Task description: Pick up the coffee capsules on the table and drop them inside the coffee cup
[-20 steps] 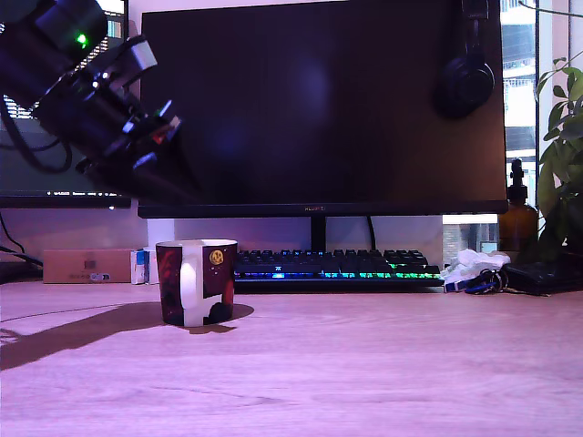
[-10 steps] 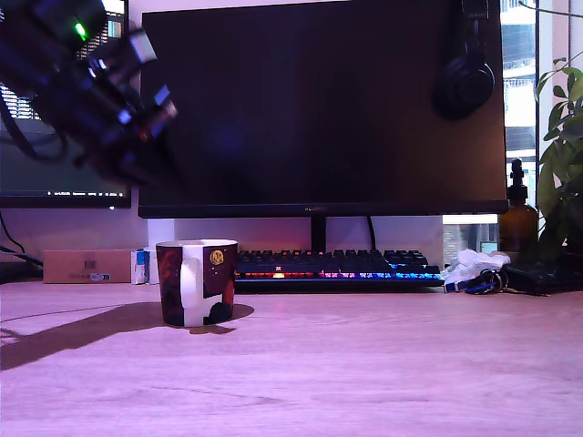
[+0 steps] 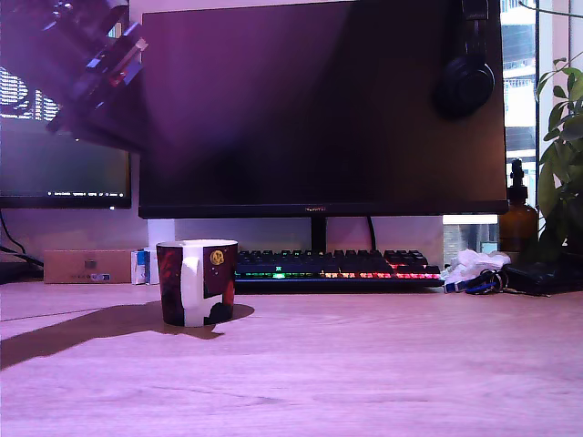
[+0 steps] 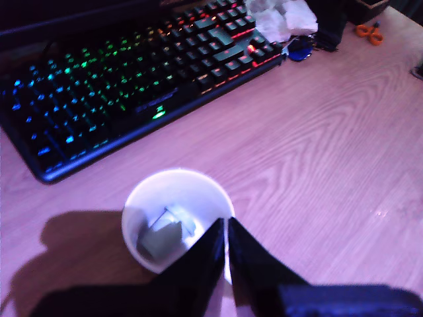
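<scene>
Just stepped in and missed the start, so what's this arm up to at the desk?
A single robot arm is working over a coffee mug standing on the wooden desk in front of an RGB keyboard. The wrist view shows a pale coffee capsule lying inside the mug. The gripper hangs above the mug's rim with its fingers nearly together and nothing between them. In the exterior view the arm sits high at the upper left.

The dark, motion-blurred robot arm (image 3: 86,73) above the red-and-black printed ceramic mug (image 3: 197,281) is cut off at the exterior view's top-left corner.
</scene>
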